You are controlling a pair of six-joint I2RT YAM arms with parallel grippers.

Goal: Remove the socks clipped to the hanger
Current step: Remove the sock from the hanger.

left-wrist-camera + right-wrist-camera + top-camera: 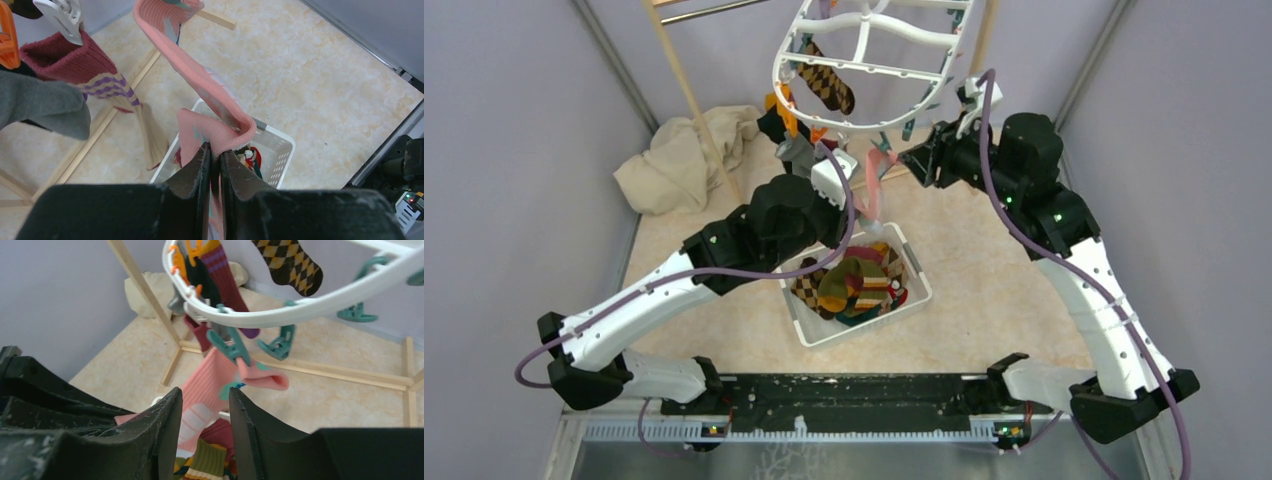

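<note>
Some socks (854, 285) in basket (918, 275). My left gripper (215, 152) clamps pink sock (200, 80), peg (227, 347) not off; right gripper (205, 395) apart. Several left on hanger (874, 68).

No legible text, labels or numbers anywhere

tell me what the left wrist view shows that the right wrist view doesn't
Only left wrist: the basket's slotted side. Only right wrist: the teal peg clamping that sock's top to the hanger, the argyle sock, and the right gripper open, facing the peg. Both: the left gripper shut on the pink sock, the striped maroon sock and the wooden rack.
</note>
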